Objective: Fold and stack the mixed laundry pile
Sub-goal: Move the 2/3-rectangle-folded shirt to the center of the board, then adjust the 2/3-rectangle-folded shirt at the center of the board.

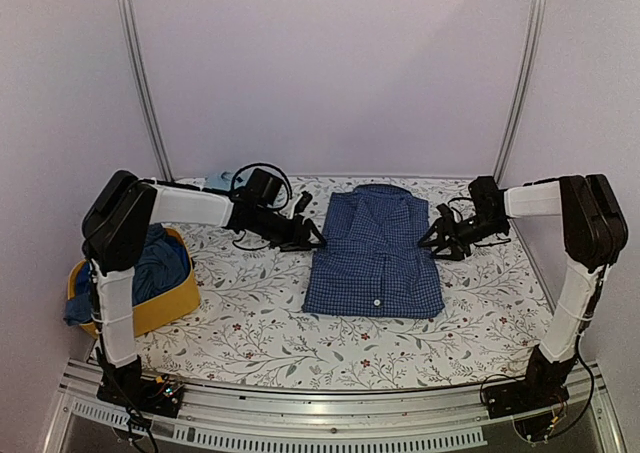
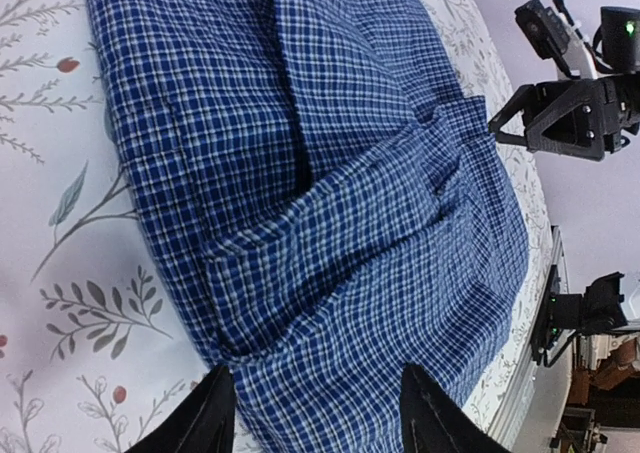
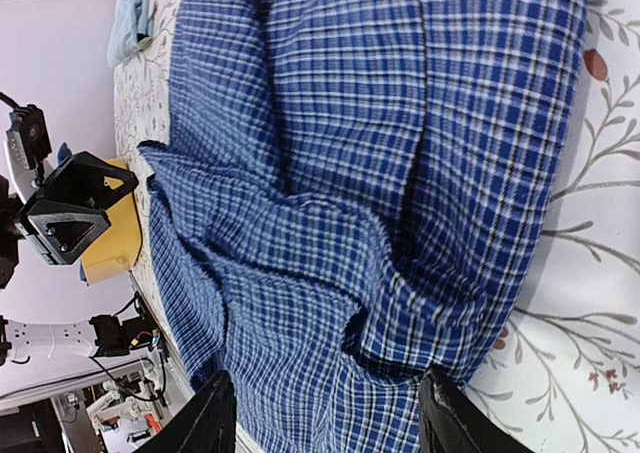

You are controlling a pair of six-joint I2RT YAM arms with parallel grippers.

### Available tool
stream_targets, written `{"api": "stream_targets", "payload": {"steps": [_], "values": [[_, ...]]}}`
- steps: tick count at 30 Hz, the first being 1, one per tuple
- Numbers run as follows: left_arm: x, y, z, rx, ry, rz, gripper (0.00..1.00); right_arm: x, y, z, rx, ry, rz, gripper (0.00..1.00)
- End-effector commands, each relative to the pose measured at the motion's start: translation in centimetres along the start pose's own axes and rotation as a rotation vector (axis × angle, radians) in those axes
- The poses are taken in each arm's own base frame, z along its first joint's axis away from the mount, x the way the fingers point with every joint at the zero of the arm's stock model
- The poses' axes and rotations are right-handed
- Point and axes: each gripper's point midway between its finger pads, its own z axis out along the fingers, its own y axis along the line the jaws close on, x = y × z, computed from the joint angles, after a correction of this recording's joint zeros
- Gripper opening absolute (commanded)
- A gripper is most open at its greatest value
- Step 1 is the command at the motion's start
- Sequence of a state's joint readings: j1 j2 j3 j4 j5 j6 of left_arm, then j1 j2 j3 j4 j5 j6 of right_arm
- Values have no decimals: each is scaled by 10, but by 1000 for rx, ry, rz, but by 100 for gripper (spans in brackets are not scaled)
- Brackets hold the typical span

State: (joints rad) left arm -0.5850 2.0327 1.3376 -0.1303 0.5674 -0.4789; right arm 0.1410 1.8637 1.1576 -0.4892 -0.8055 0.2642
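While dark clothes [image 1: 158, 263] sit unfolded in the basket [image 1: 178, 308] at near left, the checked shirt [image 1: 375, 253] looks only partly folded: it lies flat mid-table. Left gripper [image 1: 312, 239] is just beside its left edge and right gripper [image 1: 436, 243] just beside its right. Both jaws are spread, gripping nothing. Light blue tee [image 1: 215, 182] lies folded at far left, half hidden behind the left arm. No stack yet, so I'd call it early. Basket walls will hamper picking.
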Motion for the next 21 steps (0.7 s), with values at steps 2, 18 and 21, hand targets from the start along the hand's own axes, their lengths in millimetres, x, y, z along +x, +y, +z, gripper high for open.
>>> {"api": "stream_targets", "payload": {"steps": [2,18,21], "values": [[10,25,19,-80,88,4,57,-2,-24,18,49,41,42,59],[-16,3,28,-22,55,85,7,-14,-25,26,27,38,25,11],[-27,3,28,-25,34,86,0,-20,-24,23,44,23,10,0]]}}
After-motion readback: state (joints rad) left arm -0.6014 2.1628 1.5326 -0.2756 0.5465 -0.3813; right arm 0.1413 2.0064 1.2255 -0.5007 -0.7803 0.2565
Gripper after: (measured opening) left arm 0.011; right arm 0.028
